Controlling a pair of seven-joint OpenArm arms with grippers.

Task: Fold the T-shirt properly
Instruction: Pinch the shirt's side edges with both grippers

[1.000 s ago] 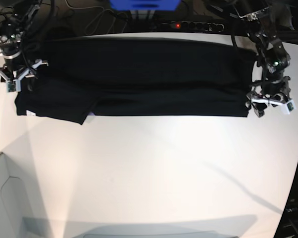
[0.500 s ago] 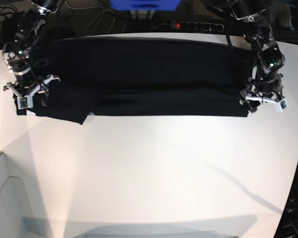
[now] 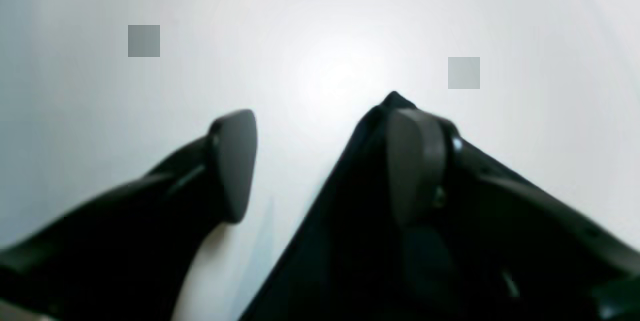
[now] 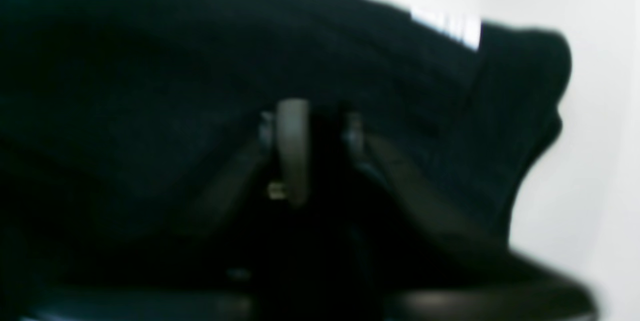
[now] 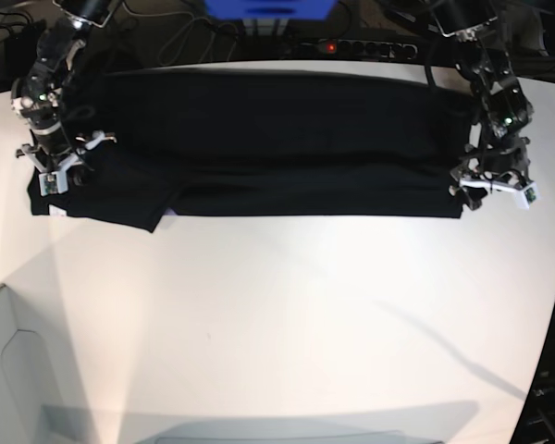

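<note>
So, left wrist view first: the left gripper (image 3: 320, 161) is spread wide with nothing pinched. One dark rubber fingertip (image 3: 232, 163) hangs over the bare white tabletop (image 3: 125, 111), the other sits right over the corner of the large black cloth T-shirt (image 3: 320, 241), whose pointed corner pokes out just past it. I'd say the jaws straddle the shirt's edge but haven't bitten. To do this well, I'd want the corner properly between both pads, through every layer, before closing, otherwise only the top layer lifts.

Right wrist view: the right gripper (image 4: 312, 146) has its fingers pressed together, and black cloth lies flat below them, so it's hovering over the T-shirt, holding nothing. It's blurry, so I can't tell how many layers lie below it. A small white tag (image 4: 447, 26) shows near the far edge of the cloth, beside a rounded hem.

Base view: the T-shirt lies as a long band across the far side of the table, with a sleeve-ish flap sticking out at the picture's left. The right gripper (image 5: 60, 166) hovers over that end, the left one (image 5: 493, 190) over the opposite corner.

My take: get both ends gripped evenly, then lift and carry together, keeping the cloth taut so the fold line stays straight.
</note>
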